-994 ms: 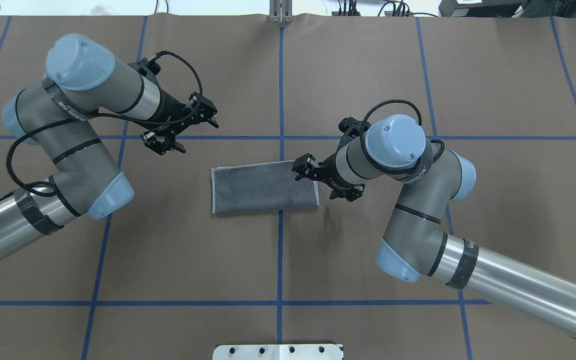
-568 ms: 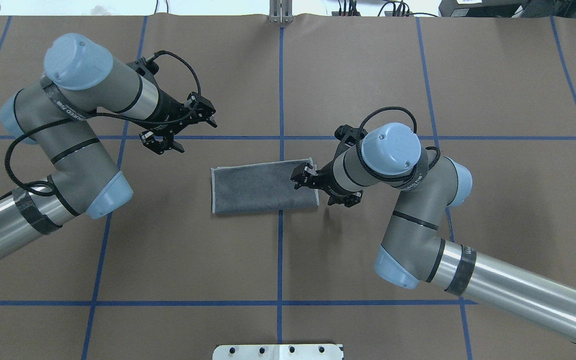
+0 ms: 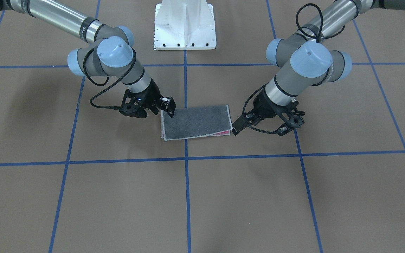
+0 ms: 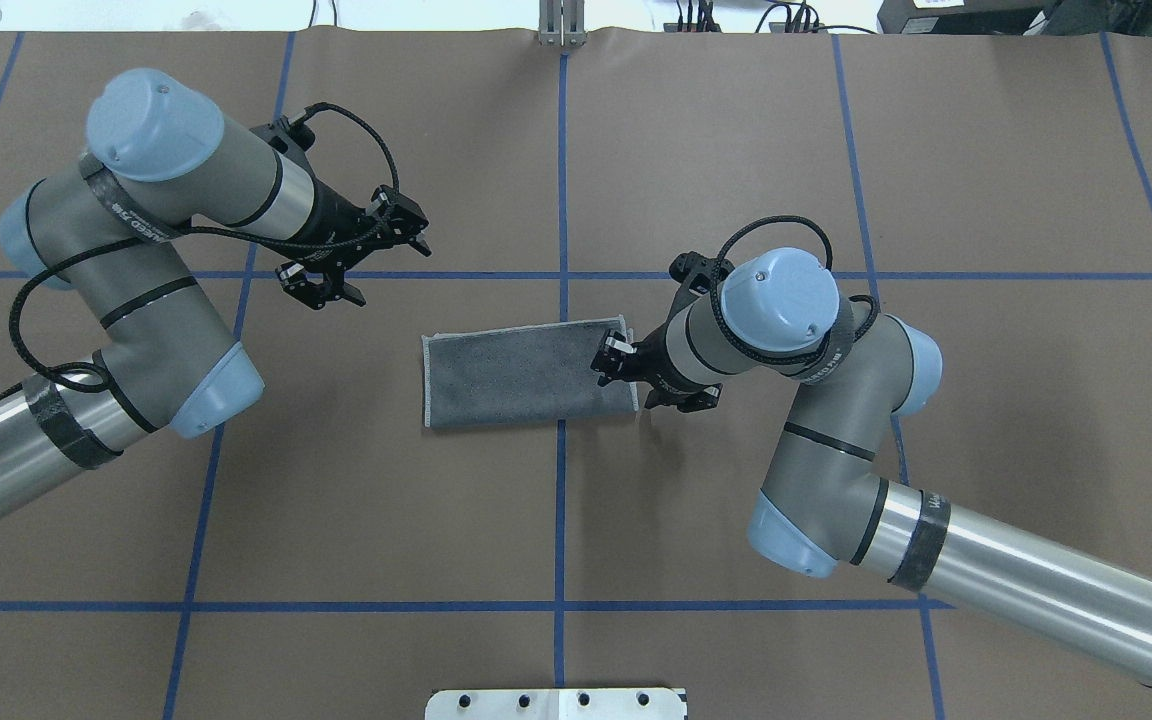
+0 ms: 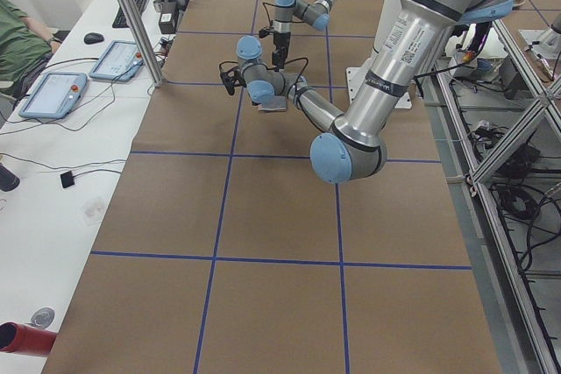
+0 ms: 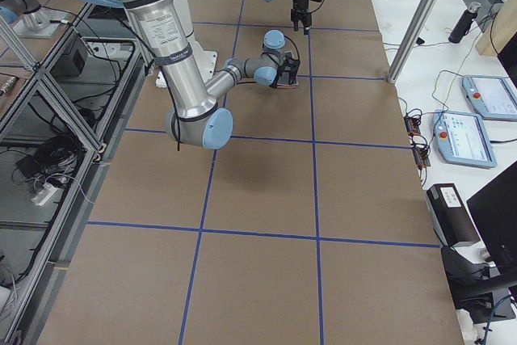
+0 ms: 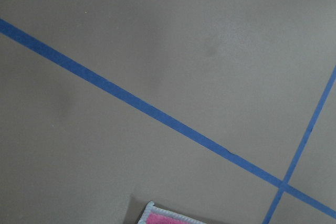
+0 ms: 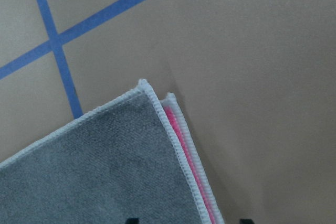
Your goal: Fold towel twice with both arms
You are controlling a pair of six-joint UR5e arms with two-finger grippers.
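right wrist view shows towel [image 8: 105, 161] pink inside.

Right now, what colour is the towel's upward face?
Dark grey; the towel shows best overhead.

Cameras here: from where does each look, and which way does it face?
Overhead exterior: behind the robot, looking forward-down on the folded grey-and-pink terry towel; silver-grey left arm enters left, right arm right.
Exterior front-facing: across the brown paper-covered table, facing the robot; white pedestal base on top, arms mirrored.
Exterior left: table end; left arm near.
Exterior right: opposite end; right arm near.
Left wrist-mounted: down on the table, towel corner; no arm.
Right wrist-mounted: down on towel corner; no arm.
Shared: both wrist views show the towel's pink face.
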